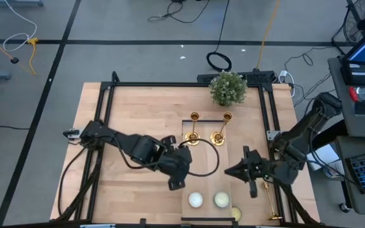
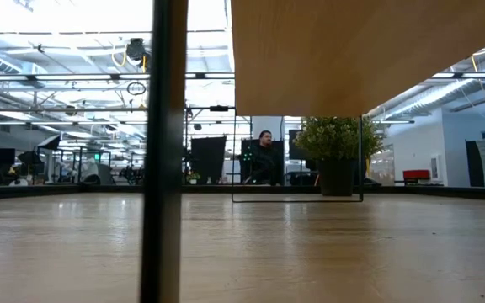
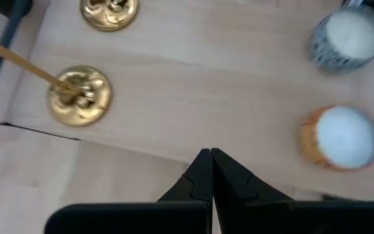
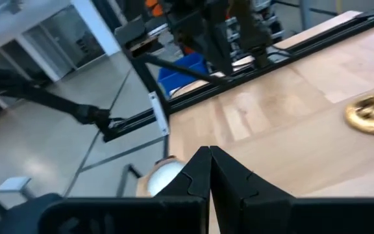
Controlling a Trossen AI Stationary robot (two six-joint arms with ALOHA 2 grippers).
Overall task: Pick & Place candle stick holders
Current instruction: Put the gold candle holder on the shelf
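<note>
Two brass candle stick holders (image 1: pixel 193 128) (image 1: pixel 220 128) stand upright side by side at the far end of a raised wooden shelf at table centre; a third candle stick holder (image 1: pixel 270 204) lies flat near the right front edge. The left gripper (image 1: pixel 175 184) hovers beside the shelf, fingers pressed together, holding nothing. The right gripper (image 1: pixel 252 189) reaches inward, likewise closed and empty. Two round candles (image 1: pixel 196 200) (image 1: pixel 221 200) sit at the shelf's near end; a potted plant (image 1: pixel 227 88) stands behind.

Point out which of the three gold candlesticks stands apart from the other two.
The candlestick by the right end effector, near the table's right front corner. The other two candlesticks stand side by side mid-table, in front of the potted plant.
</note>
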